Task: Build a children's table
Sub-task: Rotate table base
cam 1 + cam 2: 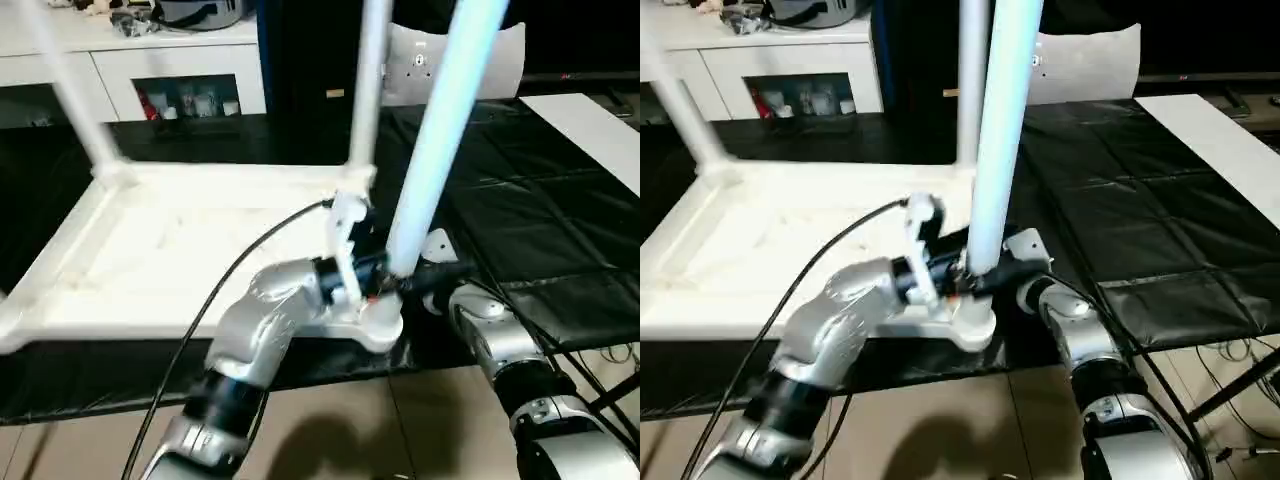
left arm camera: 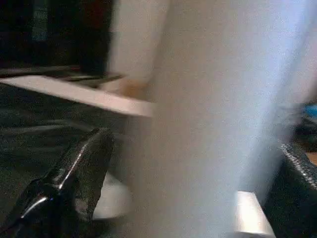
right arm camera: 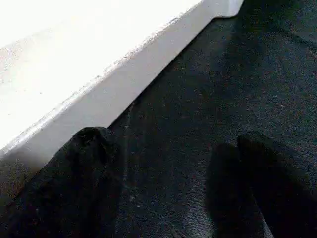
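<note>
The children's table lies upside down on a black mat, its ribbed white top (image 1: 150, 250) facing up. Two white legs stand in the far corners (image 1: 70, 90) (image 1: 368, 90). A third leg (image 1: 440, 130) rises from the near right corner socket (image 1: 378, 322). My left gripper (image 1: 392, 280) is at this leg's base, and the leg (image 2: 198, 124) stands between its open fingers (image 2: 79, 168). From the right, my right gripper (image 1: 425, 280) sits low beside the same corner. It is open (image 3: 168, 178), with only mat between its fingers (image 3: 84, 163) and the top's edge (image 3: 99, 94) close by.
A white low cabinet with glass doors (image 1: 180, 70) stands at the back. The black quilted mat (image 1: 540, 220) stretches to the right, with a white board (image 1: 590, 120) at its far right. Cables (image 1: 610, 355) hang at the right edge above the tiled floor (image 1: 380, 420).
</note>
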